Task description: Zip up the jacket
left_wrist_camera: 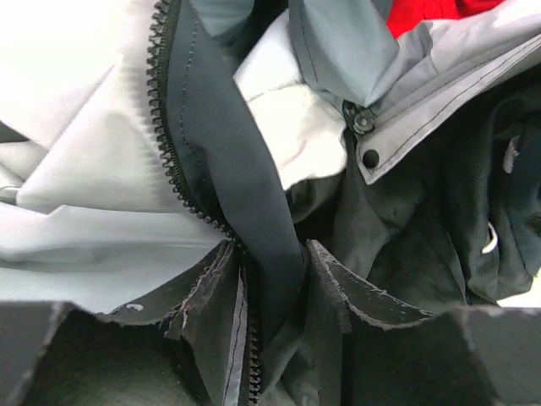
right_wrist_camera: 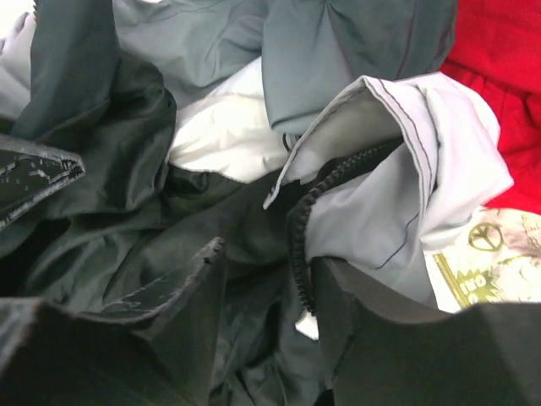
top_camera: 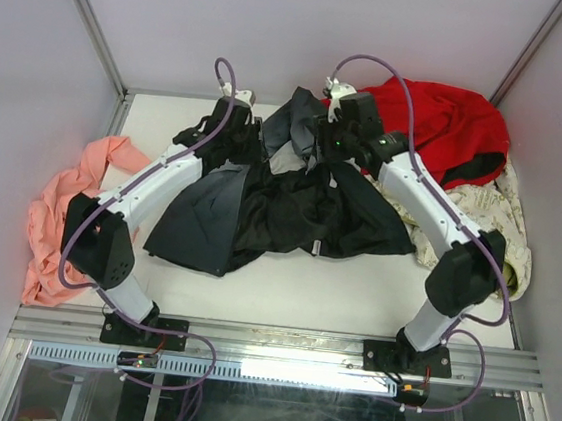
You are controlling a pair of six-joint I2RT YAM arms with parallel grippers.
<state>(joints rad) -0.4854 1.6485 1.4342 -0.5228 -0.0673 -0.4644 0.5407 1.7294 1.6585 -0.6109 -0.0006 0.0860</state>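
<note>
Open jacket (top_camera: 260, 218) heaped on worktop (top_camera: 284, 281).
Left tool (left_wrist_camera: 270, 249) and right tool (right_wrist_camera: 270, 254) parted, straddling loose zipper edges (left_wrist_camera: 165, 127).

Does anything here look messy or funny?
Yes. The jacket lies crumpled in a heap on the table, unzipped: its zipper teeth run along both front edges, not joined to each other. A pink cloth spills past the left edge, and a red garment is bunched at the back right.
</note>
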